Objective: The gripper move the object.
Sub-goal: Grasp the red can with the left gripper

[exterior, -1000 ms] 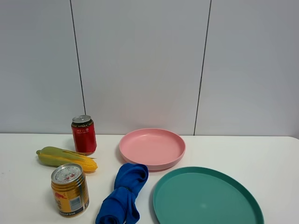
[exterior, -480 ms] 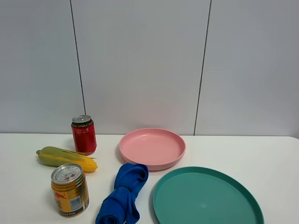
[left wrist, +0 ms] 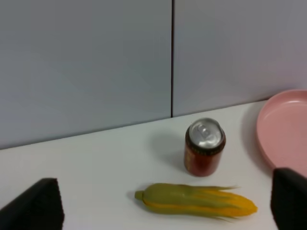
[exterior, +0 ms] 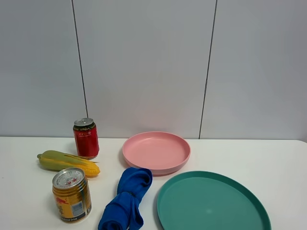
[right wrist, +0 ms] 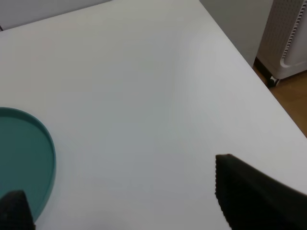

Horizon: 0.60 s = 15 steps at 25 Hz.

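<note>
The red can (exterior: 86, 138) with a silver top stands upright at the back left of the white table, near the wall. No arm or gripper shows in the exterior high view. In the left wrist view the can (left wrist: 205, 147) stands beyond the left gripper (left wrist: 162, 206), whose black fingertips (left wrist: 33, 207) are wide apart and empty. A corn cob (left wrist: 196, 201) lies between that gripper and the can. The right gripper (right wrist: 129, 201) is open and empty over bare table, its fingertips (right wrist: 254, 194) spread wide, far from the can.
A corn cob (exterior: 68, 163) lies in front of the red can. A gold-yellow can (exterior: 72, 194) stands front left, next to a blue cloth (exterior: 127, 199). A pink plate (exterior: 156, 151) and a teal plate (exterior: 211, 203) lie to the right. The table's edge (right wrist: 249, 67) shows in the right wrist view.
</note>
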Tool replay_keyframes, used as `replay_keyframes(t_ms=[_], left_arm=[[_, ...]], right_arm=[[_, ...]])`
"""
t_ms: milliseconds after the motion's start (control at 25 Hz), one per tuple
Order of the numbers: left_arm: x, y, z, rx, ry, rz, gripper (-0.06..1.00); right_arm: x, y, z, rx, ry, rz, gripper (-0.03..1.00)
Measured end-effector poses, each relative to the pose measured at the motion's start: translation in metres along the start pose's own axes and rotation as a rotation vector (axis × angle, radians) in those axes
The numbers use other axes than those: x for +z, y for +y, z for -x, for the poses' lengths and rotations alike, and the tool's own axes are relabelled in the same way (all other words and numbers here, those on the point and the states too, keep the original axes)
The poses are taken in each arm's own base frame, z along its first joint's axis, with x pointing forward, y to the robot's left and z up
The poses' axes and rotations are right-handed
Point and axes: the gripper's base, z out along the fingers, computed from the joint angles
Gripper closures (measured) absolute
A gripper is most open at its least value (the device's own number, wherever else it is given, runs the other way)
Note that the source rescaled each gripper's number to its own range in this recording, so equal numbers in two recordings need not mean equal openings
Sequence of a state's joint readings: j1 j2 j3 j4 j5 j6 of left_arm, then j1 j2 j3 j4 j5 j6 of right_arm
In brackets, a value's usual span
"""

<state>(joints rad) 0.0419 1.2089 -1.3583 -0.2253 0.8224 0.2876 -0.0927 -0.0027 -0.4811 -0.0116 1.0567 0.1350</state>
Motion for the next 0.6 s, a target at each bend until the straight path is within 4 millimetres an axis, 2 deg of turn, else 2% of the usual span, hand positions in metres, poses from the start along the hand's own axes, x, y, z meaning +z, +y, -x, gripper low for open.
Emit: replay_keyframes(t_ms=[120,360,480,600], left_arm=[[0.031,-0.006,0.012,0.03,0.044,-0.039,0.32],[0.099,-0.037,0.031,0.145,0.117,-0.114,0.32],[0.136,-0.055,0.03,0.199,0.181,-0.148,0.32],[0.172,-0.071,0.021,0.263,0.271,-0.17,0.32]], right_arm=[[0.0,0.0,0.0,0.0,0.0,0.0,-0.03],[0.0,0.0,0.0,0.0,0.0,0.0,-0.03],[0.0,0.0,0.0,0.0,0.0,0.0,-0.03],[0.0,0.0,0.0,0.0,0.0,0.0,-0.03]])
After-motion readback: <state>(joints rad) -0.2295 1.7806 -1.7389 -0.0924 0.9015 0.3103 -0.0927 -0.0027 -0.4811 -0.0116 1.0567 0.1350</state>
